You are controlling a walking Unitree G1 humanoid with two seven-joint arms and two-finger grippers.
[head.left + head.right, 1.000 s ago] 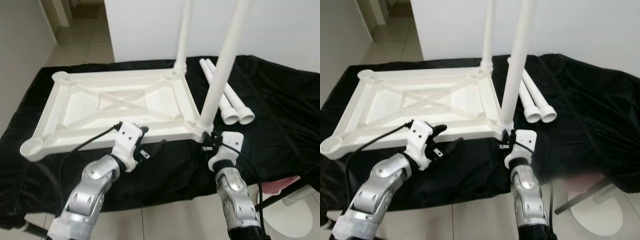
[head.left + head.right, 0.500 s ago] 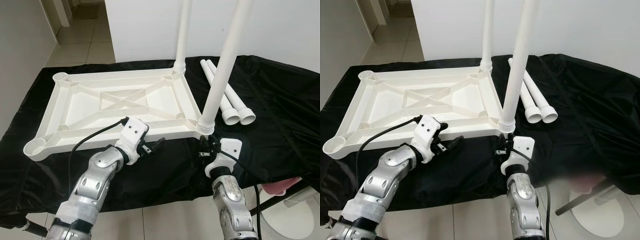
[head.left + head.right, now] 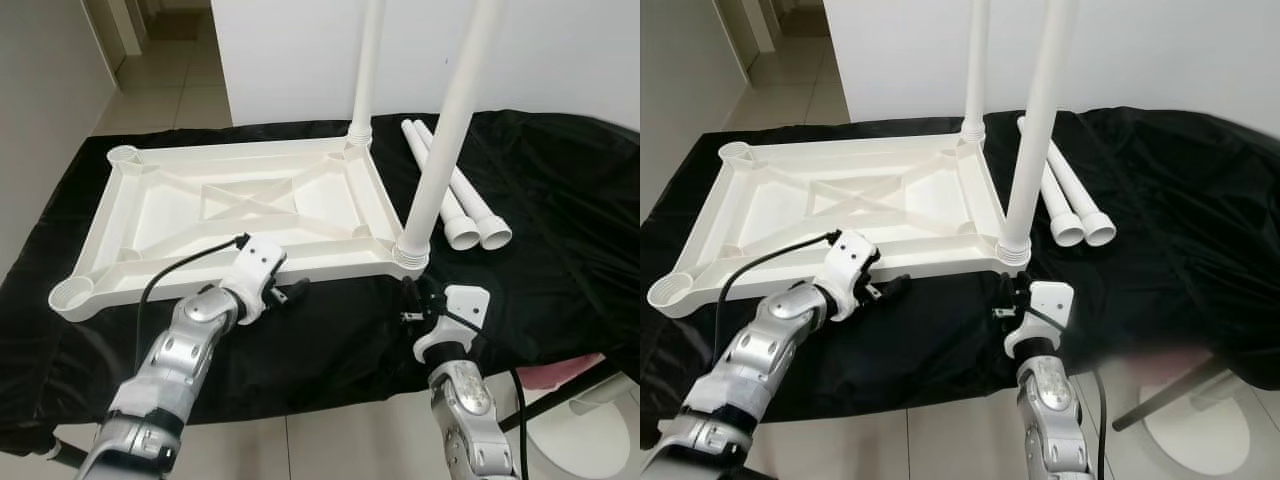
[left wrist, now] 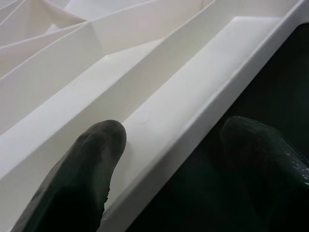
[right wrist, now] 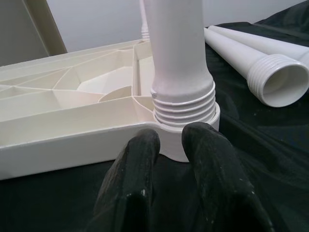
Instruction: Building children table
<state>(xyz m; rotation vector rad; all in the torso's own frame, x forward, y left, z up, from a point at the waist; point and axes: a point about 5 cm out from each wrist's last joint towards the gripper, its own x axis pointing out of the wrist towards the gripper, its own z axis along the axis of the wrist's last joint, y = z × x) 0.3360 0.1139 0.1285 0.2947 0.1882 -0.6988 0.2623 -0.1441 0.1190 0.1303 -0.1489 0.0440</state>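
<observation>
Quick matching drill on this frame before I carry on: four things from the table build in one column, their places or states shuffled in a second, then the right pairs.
Things:
1. near fitted leg
2. two loose legs
3. left gripper
4. right gripper

States:
A. lying on the black cloth
B. open, astride the tabletop near rim
C. upright in a corner socket
D. fingers close together, just short of that socket

Pairs: 1-C, 2-A, 3-B, 4-D
</observation>
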